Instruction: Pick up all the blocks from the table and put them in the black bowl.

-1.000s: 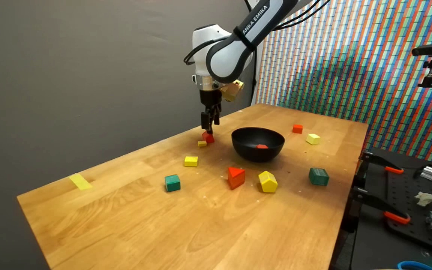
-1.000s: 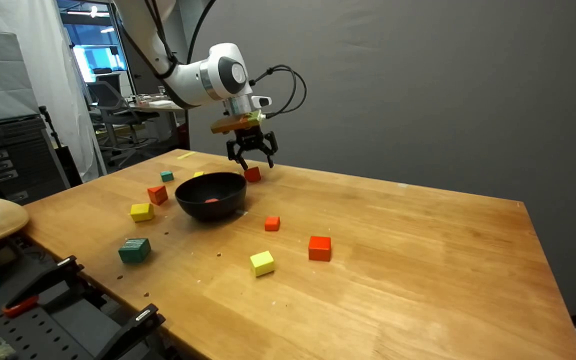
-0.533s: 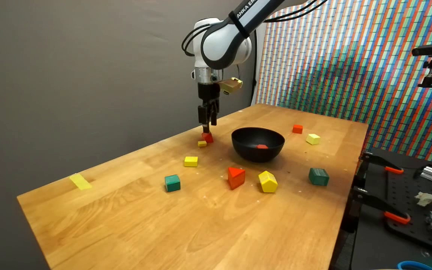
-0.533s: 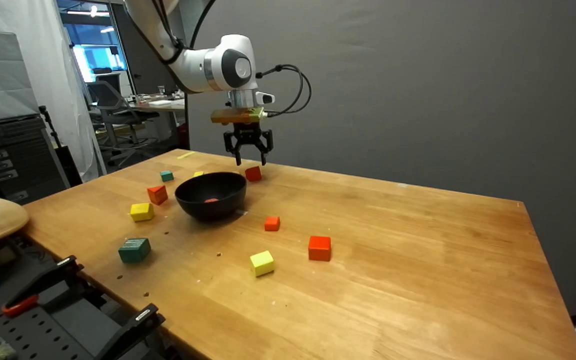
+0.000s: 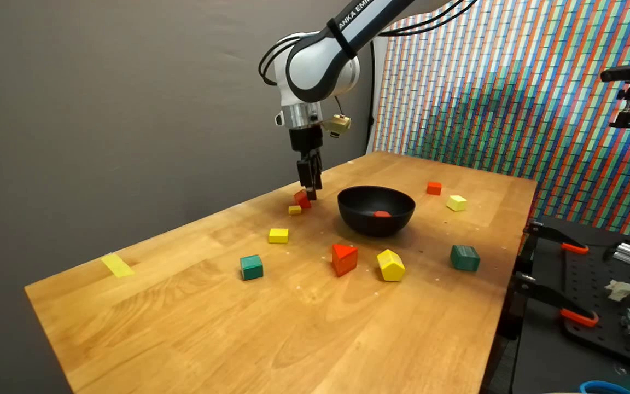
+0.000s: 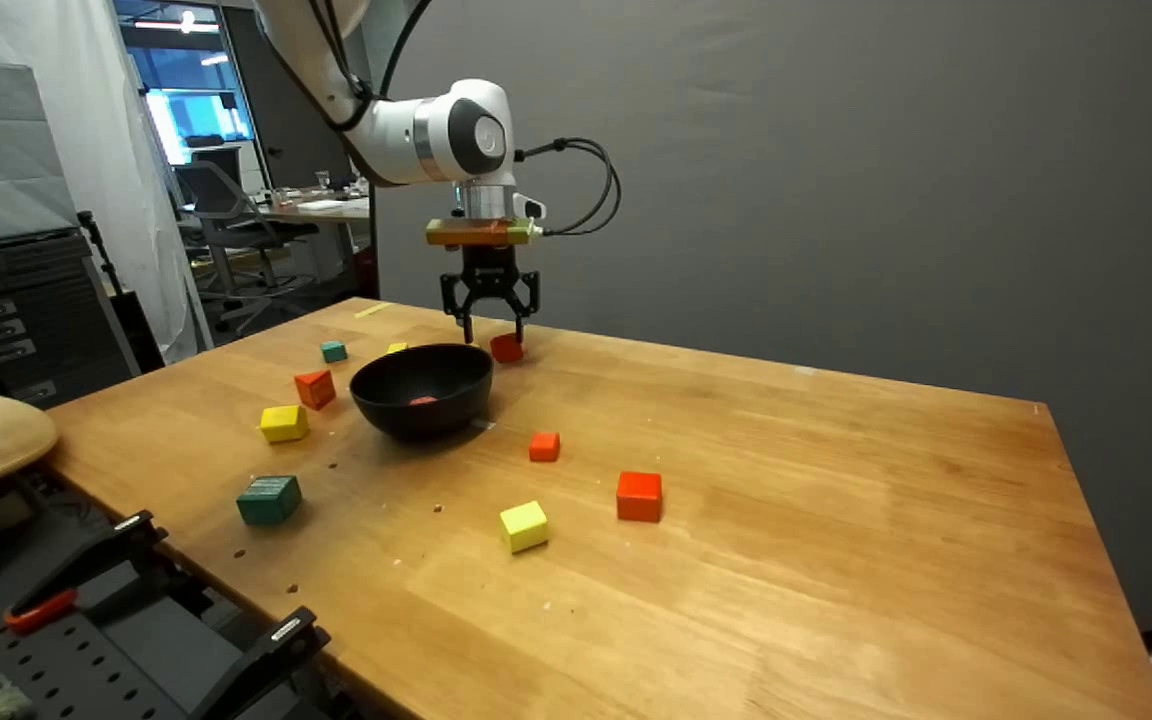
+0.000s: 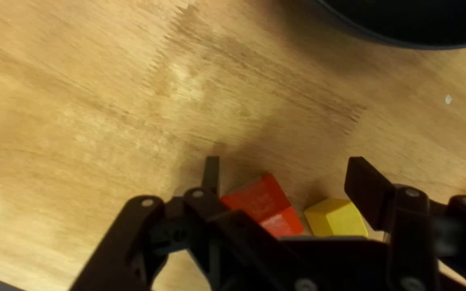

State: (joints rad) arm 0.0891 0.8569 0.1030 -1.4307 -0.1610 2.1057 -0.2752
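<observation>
The gripper [image 7: 287,178] stood spread and empty at a red block [image 7: 257,198] near the edge of the table [image 5: 194,306] along the grey backdrop [image 5: 129,109]. Closing there risked jamming on the small yellow block [image 7: 338,218], because it lay just beside the red one. Both exterior views showed a second red block [image 5: 382,214] inside the black bowl [image 5: 375,227]; the wrist view did not.

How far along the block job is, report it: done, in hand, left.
Done: one red block shows inside the black bowl; more may be hidden.
In hand: nothing gripped; the open gripper stands right by another red block, with a small yellow block beside it.
Left: both of those, plus a triangular red block, a pale yellow block, a dark green block and others on the table.
</observation>
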